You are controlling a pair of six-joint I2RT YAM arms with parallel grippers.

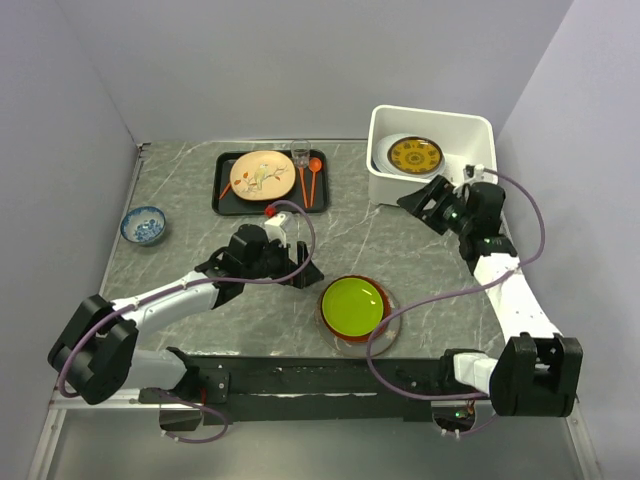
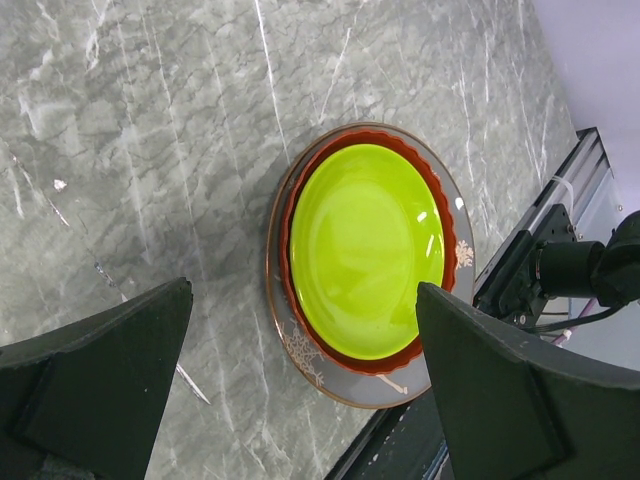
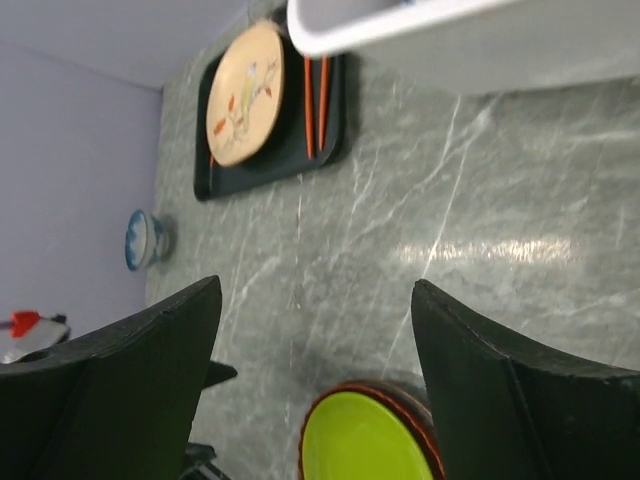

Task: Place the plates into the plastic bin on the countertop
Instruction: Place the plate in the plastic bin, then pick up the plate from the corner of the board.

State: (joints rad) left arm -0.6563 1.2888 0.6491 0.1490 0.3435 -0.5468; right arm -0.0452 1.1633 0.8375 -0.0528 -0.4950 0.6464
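A lime green plate (image 1: 354,303) lies on a red-brown plate (image 1: 327,320), itself on a grey gold-rimmed plate (image 1: 390,328), near the front edge of the countertop (image 1: 400,245). My left gripper (image 1: 303,270) hangs open just left of this stack, nothing between its fingers; its wrist view shows the lime green plate (image 2: 365,245) ahead of the open left gripper (image 2: 303,290). The plastic bin (image 1: 385,185) at the back right holds a brown-patterned mustard-yellow plate (image 1: 415,155) on a white one. My right gripper (image 1: 425,203) is open and empty in front of the bin (image 3: 400,20).
A flat black tray (image 1: 222,195) at the back carries a cream floral plate (image 1: 262,174) and orange-red utensils (image 1: 311,175). A small blue-patterned bowl (image 1: 143,224) sits at the left edge. Grey walls close in the left and right sides.
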